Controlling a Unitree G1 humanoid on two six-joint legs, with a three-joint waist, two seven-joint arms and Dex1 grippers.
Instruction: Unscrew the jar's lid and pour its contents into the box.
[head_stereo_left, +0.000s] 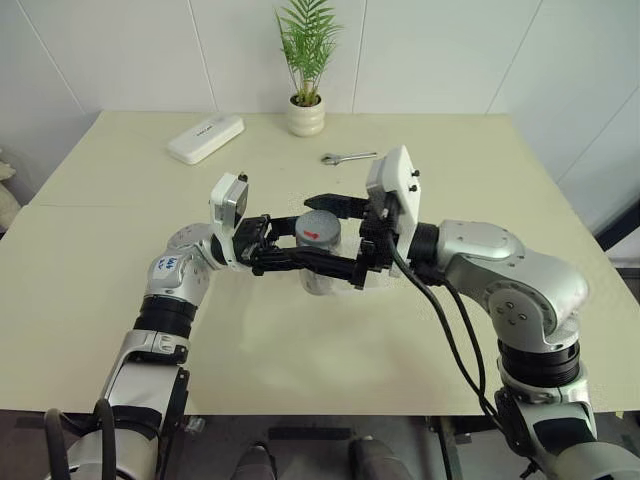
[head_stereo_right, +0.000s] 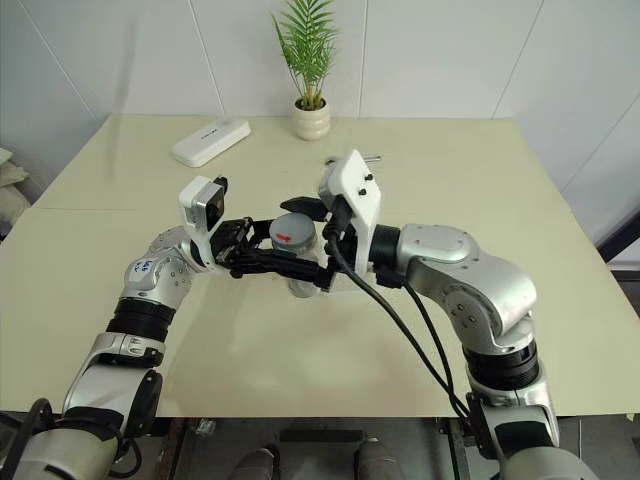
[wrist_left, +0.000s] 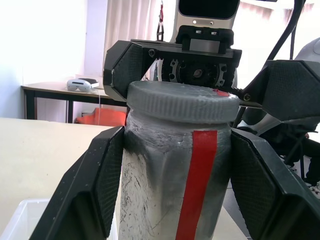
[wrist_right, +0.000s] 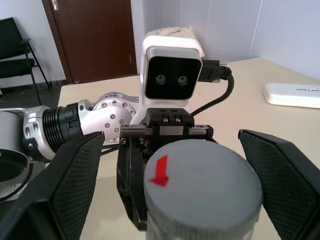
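While our left pincer (head_stereo_left: 300, 262), pointing rightward above the worktop (head_stereo_left: 120, 250), clamps the jar (wrist_left: 170, 190), our right pincer (wrist_right: 165, 165) stands spread around its lid (wrist_right: 202, 177), pointing leftward.

One jar (head_stereo_left: 320, 262), one lid (head_stereo_left: 318, 226), one box (wrist_left: 20, 222), one white case (head_stereo_left: 205, 138), one wrench (head_stereo_left: 347, 157), one potted plant (head_stereo_left: 306, 100), two claws: left claw (head_stereo_left: 345, 268), right claw (head_stereo_left: 338, 235).
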